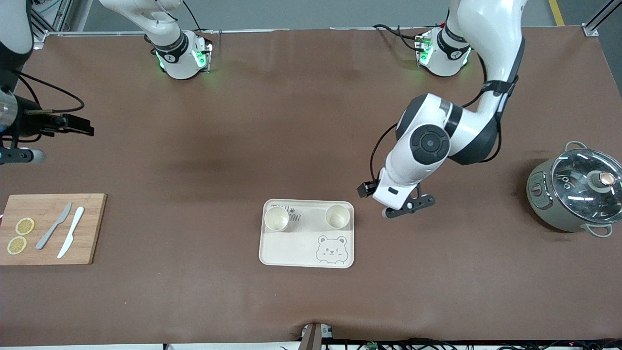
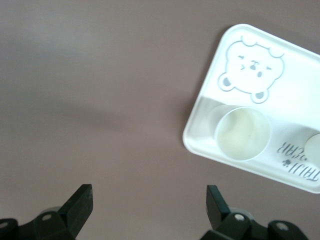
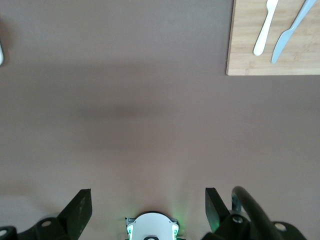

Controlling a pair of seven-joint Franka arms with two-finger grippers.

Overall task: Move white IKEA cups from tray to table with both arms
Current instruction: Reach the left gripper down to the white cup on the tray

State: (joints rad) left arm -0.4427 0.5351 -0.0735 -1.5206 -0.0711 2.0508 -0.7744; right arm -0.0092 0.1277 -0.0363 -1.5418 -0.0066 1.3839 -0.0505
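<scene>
Two white IKEA cups stand upright on the cream bear-print tray [image 1: 291, 248], along the tray's edge farther from the front camera. One cup [image 1: 276, 218] is toward the right arm's end, the other [image 1: 338, 216] toward the left arm's end. My left gripper [image 1: 408, 206] is open and empty, over bare table beside the tray, toward the left arm's end. The left wrist view shows its gripper [image 2: 149, 202], the nearer cup [image 2: 242, 132], the edge of the second cup [image 2: 314, 145] and the tray [image 2: 290, 65]. My right gripper [image 1: 77, 126] is open and empty [image 3: 148, 202], high over bare table toward the right arm's end.
A wooden cutting board [image 1: 92, 228] with two lemon slices [image 1: 24, 226] and two knives [image 1: 54, 226] lies at the right arm's end; it also shows in the right wrist view [image 3: 250, 50]. A grey pot with a glass lid [image 1: 576, 192] stands at the left arm's end.
</scene>
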